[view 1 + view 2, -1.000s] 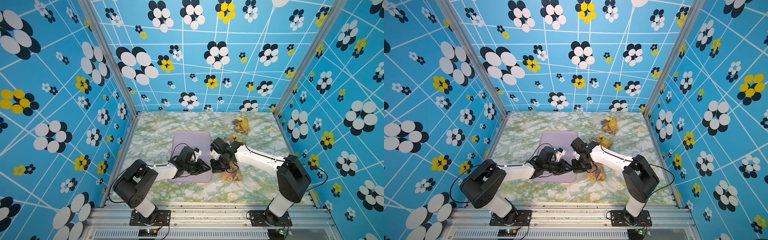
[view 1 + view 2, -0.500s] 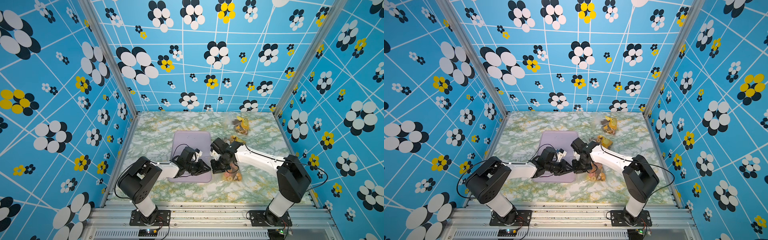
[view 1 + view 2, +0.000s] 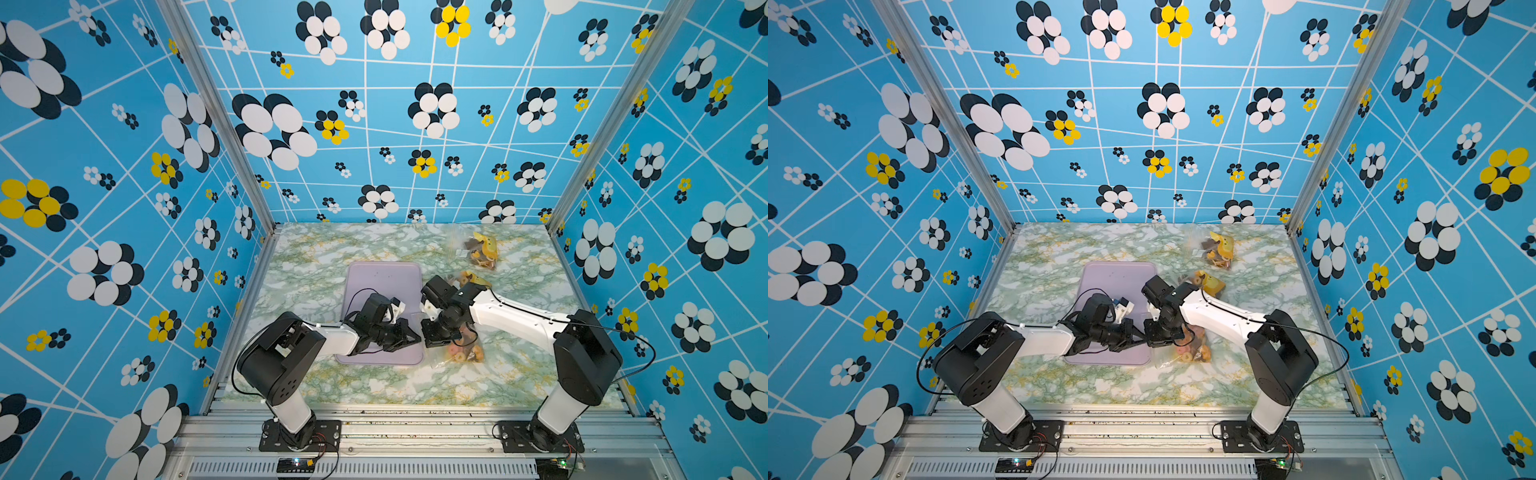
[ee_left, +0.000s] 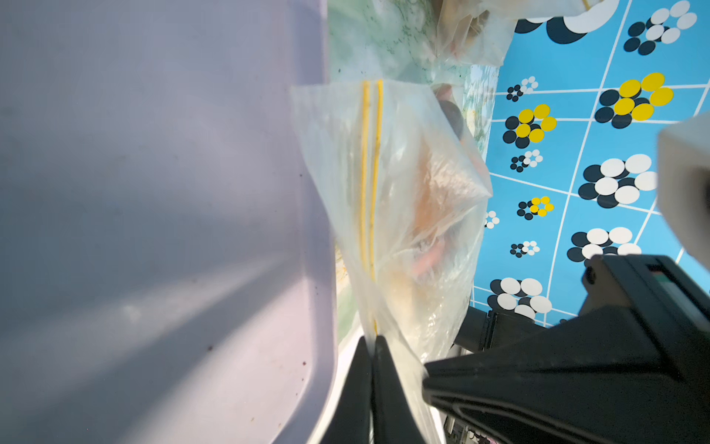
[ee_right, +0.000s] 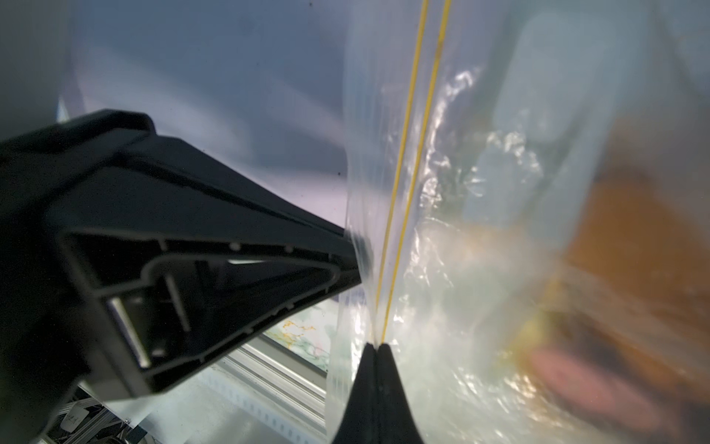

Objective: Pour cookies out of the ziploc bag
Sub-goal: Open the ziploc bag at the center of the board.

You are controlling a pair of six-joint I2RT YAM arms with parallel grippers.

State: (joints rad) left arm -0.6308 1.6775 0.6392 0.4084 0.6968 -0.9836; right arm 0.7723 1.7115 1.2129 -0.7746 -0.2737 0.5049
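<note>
The clear ziploc bag (image 3: 453, 360) (image 3: 1173, 360) lies just right of the purple tray's front right corner, with a yellow zip line along its mouth. Pink, tan and dark cookies (image 3: 463, 354) (image 3: 1194, 353) show through the plastic, and as orange and pink blurs in the wrist views (image 4: 434, 200) (image 5: 634, 269). My left gripper (image 3: 415, 337) (image 4: 372, 340) is shut on the bag's mouth edge at the zip line. My right gripper (image 3: 430, 338) (image 5: 378, 346) is shut on the same edge close beside it. Each wrist view shows the other arm's black fingers (image 4: 538, 365) (image 5: 230, 250).
The purple tray (image 3: 382, 274) (image 4: 153, 192) holds only a few crumbs. Two more filled bags lie on the marble table, one at the back right (image 3: 482, 249) and one behind my right wrist (image 3: 471, 280). Patterned blue walls close three sides.
My left gripper has reached a little further right and shut on the bag's mouth edge. The right gripper stays shut on the bag in the same place.
</note>
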